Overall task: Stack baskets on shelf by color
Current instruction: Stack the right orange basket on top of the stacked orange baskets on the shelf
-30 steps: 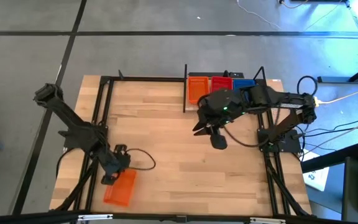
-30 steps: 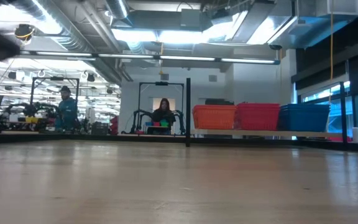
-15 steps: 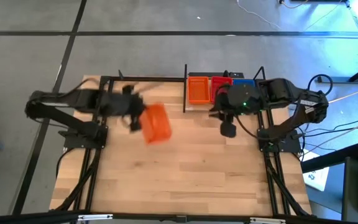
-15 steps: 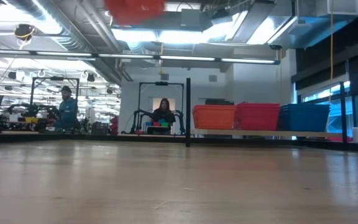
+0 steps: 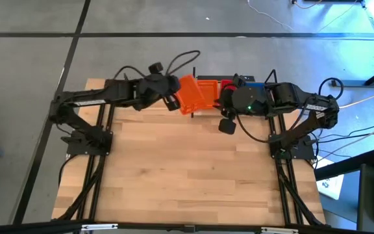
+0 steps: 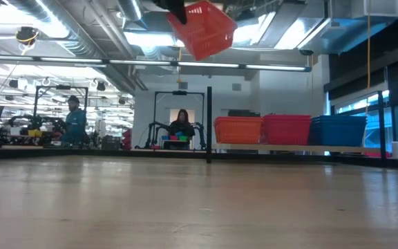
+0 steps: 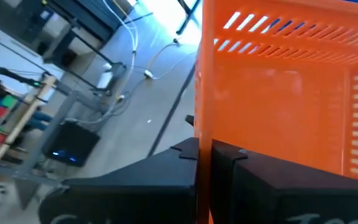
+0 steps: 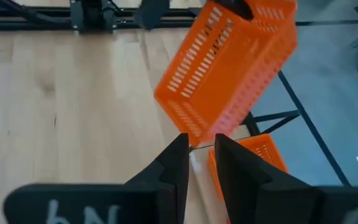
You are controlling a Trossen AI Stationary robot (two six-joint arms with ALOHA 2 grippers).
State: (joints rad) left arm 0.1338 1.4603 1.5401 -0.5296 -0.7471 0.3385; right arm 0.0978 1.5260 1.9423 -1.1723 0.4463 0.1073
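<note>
My left gripper [image 5: 174, 99] is shut on an orange basket [image 5: 191, 93], held in the air over the shelf's left end. The low view shows that basket [image 6: 203, 28] high up and tilted. On the shelf board [image 6: 289, 146] stand orange [image 6: 238, 129], red [image 6: 287, 129] and blue [image 6: 337, 130] baskets side by side. My right gripper [image 5: 226, 125] hangs just in front of the shelf, touching nothing. Its fingers [image 8: 201, 155] stand a narrow gap apart and point at the held basket [image 8: 229, 68]. My left gripper [image 7: 205, 158] pinches one wall of the orange basket near its rim [image 7: 204, 124], with one finger outside the wall and one inside the hollow. The fingers come from the table's left. The basket is lifted clear and tilted, above the shelf's orange basket [image 8: 253, 155].
A black post [image 5: 193, 104] stands at the shelf's left end, close under the held basket. Black frame rails run along the table's left, right and far edges. The wooden tabletop [image 5: 187, 169] lies bare in the middle and near part. People [image 6: 74, 121] stand in the room behind.
My left gripper has lifted the orange basket off the table's near left corner. It has swung it up, toward the far edge and to the right, to the shelf. The basket is now clear of the table and tipped. My right gripper has drawn back toward the far edge.
</note>
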